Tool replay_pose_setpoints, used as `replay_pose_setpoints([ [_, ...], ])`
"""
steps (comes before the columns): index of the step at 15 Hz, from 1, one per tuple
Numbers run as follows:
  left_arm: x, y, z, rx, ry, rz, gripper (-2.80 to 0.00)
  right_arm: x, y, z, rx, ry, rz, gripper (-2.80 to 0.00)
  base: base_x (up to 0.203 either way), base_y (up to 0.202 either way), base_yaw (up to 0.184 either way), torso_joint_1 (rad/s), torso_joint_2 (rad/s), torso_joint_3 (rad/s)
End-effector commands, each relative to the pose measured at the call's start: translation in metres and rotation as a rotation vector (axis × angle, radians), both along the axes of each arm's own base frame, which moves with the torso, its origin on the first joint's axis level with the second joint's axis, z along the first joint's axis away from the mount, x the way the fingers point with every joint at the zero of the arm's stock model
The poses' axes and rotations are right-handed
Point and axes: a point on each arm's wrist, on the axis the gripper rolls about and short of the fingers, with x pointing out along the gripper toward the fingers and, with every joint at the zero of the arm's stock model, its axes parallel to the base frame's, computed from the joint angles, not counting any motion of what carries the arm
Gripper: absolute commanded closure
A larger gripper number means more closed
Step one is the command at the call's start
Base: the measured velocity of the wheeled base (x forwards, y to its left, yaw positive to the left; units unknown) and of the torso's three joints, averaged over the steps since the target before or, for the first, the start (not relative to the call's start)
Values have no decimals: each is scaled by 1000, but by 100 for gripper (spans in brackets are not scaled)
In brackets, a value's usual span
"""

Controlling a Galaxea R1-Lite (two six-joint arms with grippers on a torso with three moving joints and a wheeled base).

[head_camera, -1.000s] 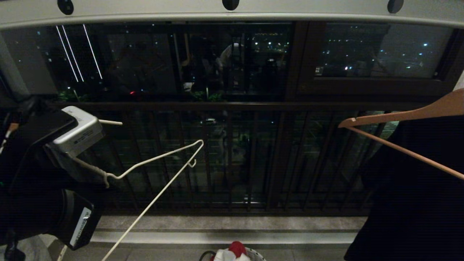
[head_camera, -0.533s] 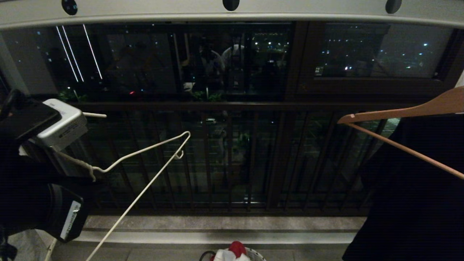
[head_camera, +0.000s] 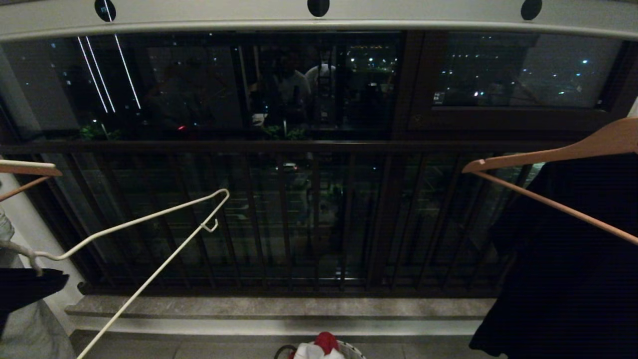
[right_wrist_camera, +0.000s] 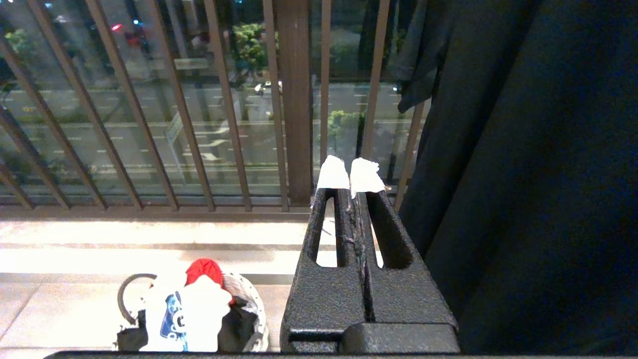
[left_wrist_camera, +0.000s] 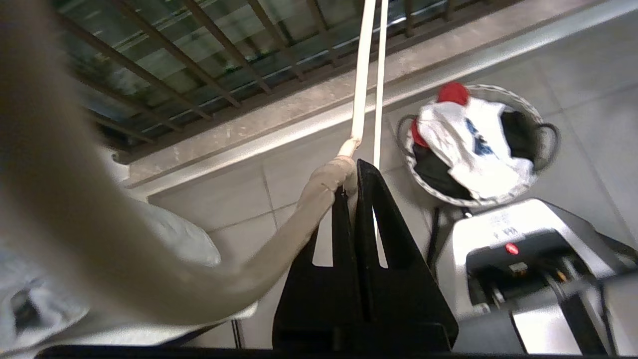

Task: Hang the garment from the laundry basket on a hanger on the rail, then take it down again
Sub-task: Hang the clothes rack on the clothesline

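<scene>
My left gripper [left_wrist_camera: 349, 172] is shut on the twisted neck of the thin white wire hanger [left_wrist_camera: 369, 75]. In the head view the hanger [head_camera: 149, 224] slants low at the left, well below the pale grey rail [head_camera: 398, 20] along the top. The garment, a white T-shirt with a blue print [left_wrist_camera: 473, 144], lies crumpled in the round white laundry basket [left_wrist_camera: 463, 202] on the floor below. My right gripper [right_wrist_camera: 350, 174] is shut and empty, its white-taped tips held above the floor to the right of the basket [right_wrist_camera: 251, 304].
A black garment [head_camera: 568, 259] hangs on a brown wooden hanger [head_camera: 548, 157] at the right. Another wooden hanger's tip [head_camera: 30, 169] shows at the left. A red cloth [left_wrist_camera: 452, 92] lies in the basket. The dark railing [head_camera: 319, 214] runs ahead.
My left arm has swung left and down, almost out of the head view, carrying the wire hanger left with it. The right arm has stayed still.
</scene>
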Motion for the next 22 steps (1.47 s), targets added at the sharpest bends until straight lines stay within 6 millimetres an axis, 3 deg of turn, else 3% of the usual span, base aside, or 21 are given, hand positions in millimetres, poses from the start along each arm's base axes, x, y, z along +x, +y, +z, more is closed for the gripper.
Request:
replay_pose_setpoints([
  [1, -26, 20, 22, -46, -22, -28, 0, 0, 0, 0, 0, 2, 0, 0, 0, 0, 0, 0, 0, 0],
  [3, -32, 24, 38, -49, -1, -43, 0, 0, 0, 0, 0, 2, 0, 0, 0, 0, 0, 0, 0, 0],
  [7, -7, 9, 70, -37, 9, 5, 0, 0, 0, 0, 0, 1, 0, 0, 0, 0, 0, 0, 0, 0],
  [10, 14, -1, 84, -29, 0, 39, 0, 0, 0, 0, 0, 1, 0, 0, 0, 0, 0, 0, 0, 0],
  [15, 35, -13, 98, -45, -26, 49, 0, 0, 0, 0, 0, 2, 0, 0, 0, 0, 0, 0, 0, 0],
  [22, 60, -28, 99, -14, -8, 38, 0, 0, 0, 0, 0, 1, 0, 0, 0, 0, 0, 0, 0, 0],
])
